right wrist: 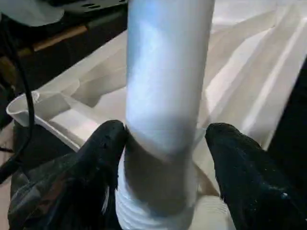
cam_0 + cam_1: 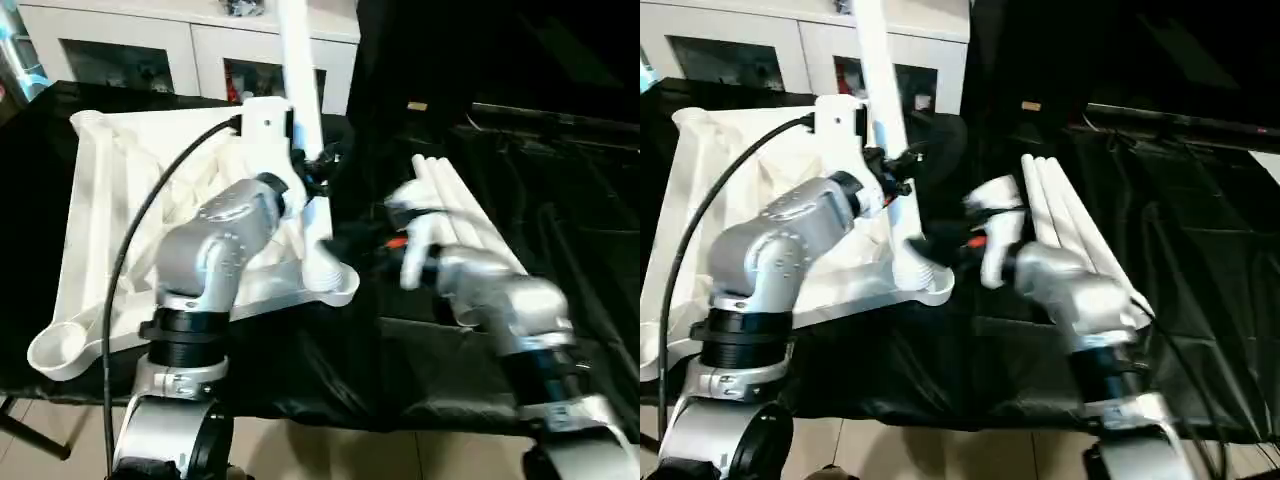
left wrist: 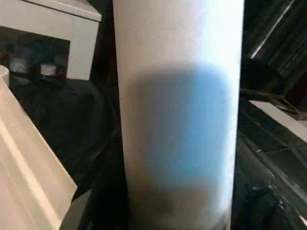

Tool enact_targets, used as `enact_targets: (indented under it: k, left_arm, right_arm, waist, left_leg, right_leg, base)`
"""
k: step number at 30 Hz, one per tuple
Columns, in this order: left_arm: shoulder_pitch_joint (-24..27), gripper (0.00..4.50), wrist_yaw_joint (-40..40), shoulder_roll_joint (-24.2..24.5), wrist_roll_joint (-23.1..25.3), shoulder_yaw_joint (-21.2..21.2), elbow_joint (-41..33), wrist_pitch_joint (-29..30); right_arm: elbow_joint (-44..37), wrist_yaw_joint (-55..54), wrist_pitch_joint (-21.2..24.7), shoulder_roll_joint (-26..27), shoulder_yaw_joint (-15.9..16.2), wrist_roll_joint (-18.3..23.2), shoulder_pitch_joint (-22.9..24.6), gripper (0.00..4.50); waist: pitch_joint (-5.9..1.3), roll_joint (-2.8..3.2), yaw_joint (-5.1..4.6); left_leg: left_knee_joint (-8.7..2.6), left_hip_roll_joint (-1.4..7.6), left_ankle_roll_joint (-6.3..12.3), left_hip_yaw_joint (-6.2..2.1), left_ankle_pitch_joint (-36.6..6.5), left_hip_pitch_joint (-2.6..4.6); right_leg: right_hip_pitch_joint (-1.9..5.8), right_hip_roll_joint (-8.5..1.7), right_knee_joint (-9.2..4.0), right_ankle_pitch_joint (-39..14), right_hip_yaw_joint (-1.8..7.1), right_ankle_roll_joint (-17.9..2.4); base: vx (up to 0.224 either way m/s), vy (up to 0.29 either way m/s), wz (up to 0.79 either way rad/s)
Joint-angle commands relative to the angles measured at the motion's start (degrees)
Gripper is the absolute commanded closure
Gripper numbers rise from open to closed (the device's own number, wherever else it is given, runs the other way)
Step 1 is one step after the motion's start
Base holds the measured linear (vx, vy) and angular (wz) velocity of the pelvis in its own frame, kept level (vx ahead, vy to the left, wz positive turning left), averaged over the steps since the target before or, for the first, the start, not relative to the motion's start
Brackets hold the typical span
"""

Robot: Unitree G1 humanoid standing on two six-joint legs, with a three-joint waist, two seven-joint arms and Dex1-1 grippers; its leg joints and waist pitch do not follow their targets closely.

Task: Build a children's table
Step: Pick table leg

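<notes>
The upturned tabletop (image 2: 120, 230) lies on the black surface (image 2: 560, 190), with one leg (image 2: 300, 110) upright in its near corner socket (image 2: 335, 280). The left claw (image 2: 300, 170) pinches the leg mid-shaft; the right claw (image 1: 163, 158) stands spread around its threaded base. The leg looks light, stiff and slick, so a low grip seems surest.

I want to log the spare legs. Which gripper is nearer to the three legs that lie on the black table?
Right. The right gripper is at the foot of the upright leg, just beside the lying legs. The left gripper is higher on that leg, farther from them.
</notes>
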Motion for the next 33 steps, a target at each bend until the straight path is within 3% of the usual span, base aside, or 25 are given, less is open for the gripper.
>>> enact_targets:
  k: [1,5,12,17,19,21,24,28,31,33]
  left_arm:
    - [-1.52,2.60,0.44,-0.62,0.37,-1.07,-1.73,-0.30]
    - [-1.60,2.60,0.51,-0.74,0.50,-1.25,-1.63,-0.43]
    - [-1.44,2.61,-0.22,-0.57,0.86,-2.20,-2.01,-0.44]
    - [-1.62,2.61,-0.23,-0.46,1.23,-2.29,-1.58,-0.58]
    - [-1.73,2.61,-0.53,-0.26,1.11,-2.21,-1.21,-0.67]
    - [-1.57,2.05,-1.84,-0.20,-0.73,-1.24,-1.40,-0.13]
    - [-1.49,1.84,-2.79,-0.08,-2.38,0.33,-1.47,-0.11]
    - [-0.94,1.47,-6.37,0.45,-5.93,2.37,-1.90,0.54]
    - [-0.43,1.19,-13.11,1.54,-12.27,5.26,-1.74,2.31]
    - [-0.32,1.06,-14.78,2.07,-13.49,5.59,-1.50,2.78]
  right_arm:
    - [1.34,-1.63,-0.47,0.46,0.06,-1.14,-1.17,1.47]
    - [2.57,-2.55,-1.17,1.22,0.29,-1.79,-1.94,1.47]
    - [4.83,-3.36,-1.25,2.43,-0.15,-1.74,-3.32,2.23]
    - [5.79,-2.57,-1.35,2.37,-0.62,-1.46,-3.41,2.50]
    - [6.37,-2.18,-1.65,2.11,-0.90,-1.16,-3.79,2.55]
    - [6.00,-1.34,-1.49,1.68,-1.36,-0.55,-4.08,2.60]
    - [4.85,1.24,-1.39,0.76,-1.82,0.82,-4.03,2.60]
    - [2.88,5.13,-0.76,-0.13,-2.80,3.64,-3.30,2.60]
    - [1.46,10.60,0.20,-1.49,-3.99,7.26,-2.45,2.60]
    - [1.26,11.77,0.38,-1.91,-4.02,7.75,-2.31,2.60]
  waist:
    - [-4.34,-0.04,-0.01]
    - [-4.37,0.10,0.12]
    - [-4.45,0.06,0.09]
    - [-4.45,0.17,0.08]
    - [-4.45,0.64,0.08]
    - [-4.45,0.70,0.00]
    - [-4.45,0.10,0.08]
    - [-4.44,0.19,0.25]
    - [-4.43,-0.16,0.20]
    - [-4.43,0.02,0.30]
  left_leg:
    - [-3.73,2.85,0.74,-0.72,-2.40,0.94]
    - [-3.75,2.90,0.53,-0.73,-2.26,1.07]
    - [-3.74,2.91,0.46,-0.74,-1.84,1.02]
    - [-3.75,2.90,0.37,-0.71,-2.51,1.07]
    - [-3.76,2.90,0.15,-0.79,-2.70,1.04]
    - [-3.78,2.89,-0.11,-0.80,-3.01,1.05]
    - [-3.78,2.90,-0.05,-0.70,-2.94,1.07]
    - [-3.69,2.81,0.76,-0.67,-2.94,1.02]
    - [-3.61,2.74,1.37,-0.52,-2.55,1.00]
    - [-3.62,2.82,1.56,-0.57,-2.35,1.07]
  right_leg:
    - [3.41,-5.01,-3.73,-2.38,3.06,-11.62]
    - [3.41,-4.98,-3.63,-1.44,3.05,-11.63]
    - [3.49,-4.97,-3.45,-0.14,3.04,-11.50]
    - [3.49,-5.03,-3.56,-0.77,3.04,-11.49]
    - [3.50,-5.03,-3.51,-0.70,3.04,-11.58]
    - [3.50,-4.92,-3.58,-0.40,3.03,-11.63]
    - [3.59,-5.02,-3.53,0.06,3.05,-12.05]
    - [3.68,-5.02,-3.49,-0.17,3.02,-12.37]
    - [3.60,-4.96,-3.51,-0.82,2.97,-12.60]
    - [3.55,-4.91,-3.46,-0.89,2.94,-12.64]
  base:
    - [0.000,0.000,0.00]
    - [0.000,0.000,0.00]
    - [0.000,0.000,0.00]
    - [0.000,0.000,0.00]
    - [0.000,0.000,0.00]
    - [0.000,0.000,0.00]
    - [0.000,0.000,0.00]
    - [0.000,0.000,0.00]
    - [0.000,0.000,0.00]
    - [0.000,0.000,0.00]
